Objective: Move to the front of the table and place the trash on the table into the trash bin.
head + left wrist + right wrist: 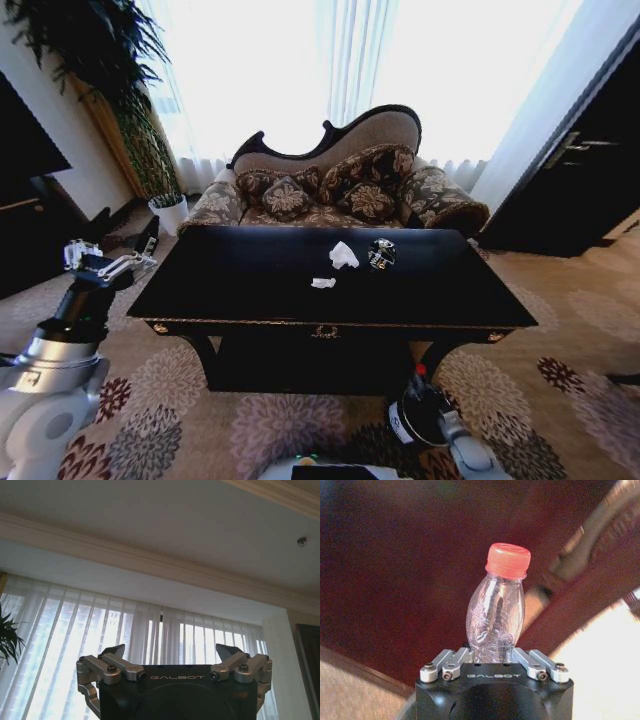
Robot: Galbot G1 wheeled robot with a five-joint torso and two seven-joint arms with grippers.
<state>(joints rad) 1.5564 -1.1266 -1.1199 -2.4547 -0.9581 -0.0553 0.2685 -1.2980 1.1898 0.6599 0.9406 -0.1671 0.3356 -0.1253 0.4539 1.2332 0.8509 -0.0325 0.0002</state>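
The glossy black table (230, 290) stands straight ahead. On its top lie a crumpled white tissue (343, 255), a small white paper scrap (323, 283) and a dark crushed can (381, 254). My right gripper (492, 655) is shut on the base of a clear plastic bottle (495, 615) with a red cap (508, 559). It holds the bottle low in front of the table's right front leg (420, 392). My left gripper (105, 262) is raised beside the table's left end, open and empty (170, 652), pointing up at the curtains. The trash bin is under my right gripper.
A patterned sofa (330, 190) stands behind the table under bright curtained windows. A potted plant (168, 212) is at the back left and a dark door (590, 160) at the right. Flowered carpet (200, 410) lies between me and the table.
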